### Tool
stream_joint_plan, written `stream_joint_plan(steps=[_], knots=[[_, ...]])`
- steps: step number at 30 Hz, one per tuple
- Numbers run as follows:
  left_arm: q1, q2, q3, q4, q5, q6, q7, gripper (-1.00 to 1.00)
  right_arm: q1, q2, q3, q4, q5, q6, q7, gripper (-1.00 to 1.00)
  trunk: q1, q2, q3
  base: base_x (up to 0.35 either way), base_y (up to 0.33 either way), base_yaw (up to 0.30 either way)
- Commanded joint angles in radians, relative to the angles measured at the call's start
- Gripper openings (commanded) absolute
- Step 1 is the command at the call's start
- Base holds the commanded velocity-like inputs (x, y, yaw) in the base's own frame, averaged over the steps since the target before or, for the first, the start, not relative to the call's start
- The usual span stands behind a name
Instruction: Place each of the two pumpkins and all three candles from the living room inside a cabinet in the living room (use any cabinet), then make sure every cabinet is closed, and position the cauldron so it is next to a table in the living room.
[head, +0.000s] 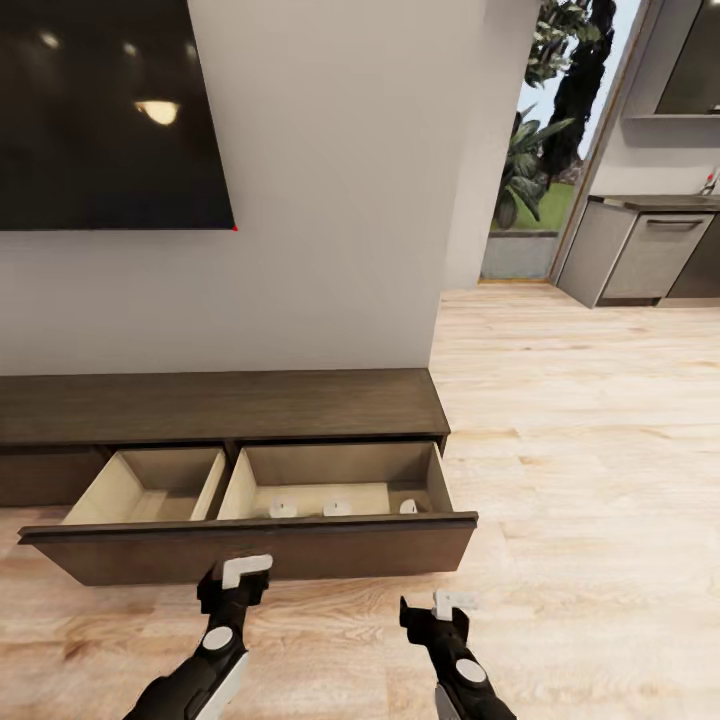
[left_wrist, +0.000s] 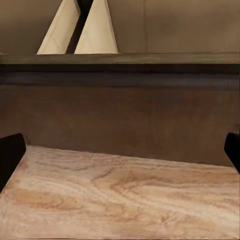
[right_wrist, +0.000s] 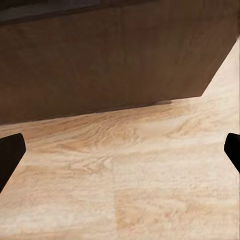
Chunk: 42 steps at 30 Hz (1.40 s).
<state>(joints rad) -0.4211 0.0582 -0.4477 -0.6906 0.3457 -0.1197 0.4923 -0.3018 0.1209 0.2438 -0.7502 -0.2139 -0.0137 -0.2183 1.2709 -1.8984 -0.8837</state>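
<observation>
The long dark-brown cabinet (head: 220, 405) stands against the white wall, its wide drawer front (head: 250, 550) pulled out toward me. Two pale compartments lie open. Three small pale candles (head: 337, 507) sit in a row along the front of the right compartment; the left compartment (head: 150, 490) looks bare. My left gripper (head: 246, 570) is open, just in front of the drawer front near its middle. My right gripper (head: 455, 602) is open too, over the floor below the drawer's right end. Both wrist views face the drawer front (left_wrist: 120, 115) (right_wrist: 100, 60). The pumpkins, cauldron and table are out of view.
A dark TV screen (head: 100, 110) hangs on the wall above the cabinet. Light wood floor (head: 580, 450) stretches to the right toward a kitchen with grey units (head: 650, 255) and a glazed opening with plants (head: 535, 160).
</observation>
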Motion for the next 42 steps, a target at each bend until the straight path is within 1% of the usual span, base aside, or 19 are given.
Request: stream_joint_plan(steps=[1,2,4,6,7,9,13,18,19,21,22,24,25,28,30,32,33,38,42], knots=[[-0.002,0.001,-0.012,0.025,0.002,-0.020,0.006,1.00,-0.010,0.002,0.005,0.020,-0.004,-0.018,-0.013,1.00,0.000,0.000,-0.001,0.000,0.000,0.000],[-0.002,-0.003,-0.017,0.078,-0.006,-0.042,0.001,1.00,-0.028,0.007,0.006,0.064,0.006,-0.040,-0.025,1.00,0.000,0.000,-0.001,0.000,0.000,0.000],[-0.002,-0.015,-0.022,0.133,-0.013,-0.067,-0.029,1.00,-0.050,0.010,0.007,0.120,0.015,-0.060,-0.037,1.00,0.000,0.000,-0.001,0.000,0.000,0.000],[-0.003,-0.023,-0.024,0.156,-0.017,-0.078,-0.069,1.00,-0.060,0.011,0.007,0.148,0.019,-0.068,-0.041,1.00,0.000,0.000,-0.001,0.000,0.000,0.000],[-0.004,-0.028,-0.025,0.174,-0.019,-0.085,-0.124,1.00,-0.067,0.012,0.007,0.173,0.021,-0.094,-0.044,1.00,0.000,0.000,-0.001,0.000,0.000,0.000],[-0.006,-0.033,-0.025,0.198,-0.021,-0.091,-0.180,1.00,-0.073,0.012,0.007,0.203,0.026,-0.153,-0.047,1.00,0.000,0.000,-0.001,0.000,0.000,0.000],[-0.013,-0.037,-0.025,0.235,-0.017,-0.096,-0.226,1.00,-0.077,0.015,0.009,0.239,0.029,-0.240,-0.050,1.00,0.000,0.000,-0.001,0.000,0.000,0.000],[-0.016,-0.044,-0.025,0.246,-0.018,-0.095,-0.239,1.00,-0.086,0.014,0.010,0.275,0.043,-0.267,-0.116,1.00,0.000,0.000,-0.001,0.000,0.000,0.000],[-0.017,-0.052,-0.025,0.248,-0.019,-0.095,-0.241,1.00,-0.088,0.015,0.019,0.284,0.073,-0.290,-0.150,1.00,0.000,0.000,-0.001,0.000,0.000,0.000],[-0.017,-0.058,-0.026,0.250,-0.020,-0.095,-0.242,1.00,-0.090,0.016,0.028,0.289,0.110,-0.329,-0.176,1.00,0.000,0.000,-0.001,0.000,0.000,0.000],[-0.017,-0.061,-0.025,0.252,-0.021,-0.094,-0.242,1.00,-0.091,0.019,0.035,0.293,0.144,-0.371,-0.196,1.00,0.000,0.000,-0.001,0.000,0.000,0.000],[-0.017,-0.063,-0.024,0.254,-0.021,-0.092,-0.243,1.00,-0.092,0.024,0.041,0.294,0.175,-0.410,-0.224,1.00,0.000,0.000,-0.001,0.000,0.000,0.000],[-0.017,-0.063,-0.024,0.254,-0.021,-0.092,-0.243,1.00,-0.092,0.024,0.041,0.294,0.175,-0.410,-0.224,1.00,0.000,0.000,-0.001,0.000,0.000,0.000],[-0.018,-0.064,-0.020,0.255,-0.018,-0.089,-0.244,1.00,-0.093,0.035,0.049,0.295,0.208,-0.441,-0.266,1.00,0.000,0.000,-0.001,0.000,0.000,0.000],[-0.030,-0.066,-0.017,0.256,-0.014,-0.087,-0.247,1.00,-0.094,0.049,0.072,0.295,0.254,-0.450,-0.317,1.00,0.000,0.000,-0.001,0.000,0.000,0.000],[-0.044,-0.066,-0.014,0.257,-0.015,-0.086,-0.252,1.00,-0.094,0.054,0.084,0.298,0.298,-0.452,-0.364,1.00,0.000,0.000,-0.001,0.000,0.000,0.000],[-0.047,-0.066,-0.014,0.259,-0.015,-0.086,-0.254,1.00,-0.094,0.054,0.087,0.299,0.309,-0.453,-0.374,1.00,0.000,0.000,-0.001,0.000,0.000,0.000],[-0.057,-0.063,-0.011,0.267,-0.016,-0.085,-0.260,1.00,-0.094,0.054,0.103,0.301,0.343,-0.461,-0.405,1.00,0.000,0.000,-0.001,0.000,0.000,0.000],[-0.058,-0.061,-0.012,0.268,-0.014,-0.087,-0.260,1.00,-0.094,0.054,0.121,0.304,0.347,-0.462,-0.408,1.00,0.000,0.000,-0.001,0.000,0.000,0.000]])
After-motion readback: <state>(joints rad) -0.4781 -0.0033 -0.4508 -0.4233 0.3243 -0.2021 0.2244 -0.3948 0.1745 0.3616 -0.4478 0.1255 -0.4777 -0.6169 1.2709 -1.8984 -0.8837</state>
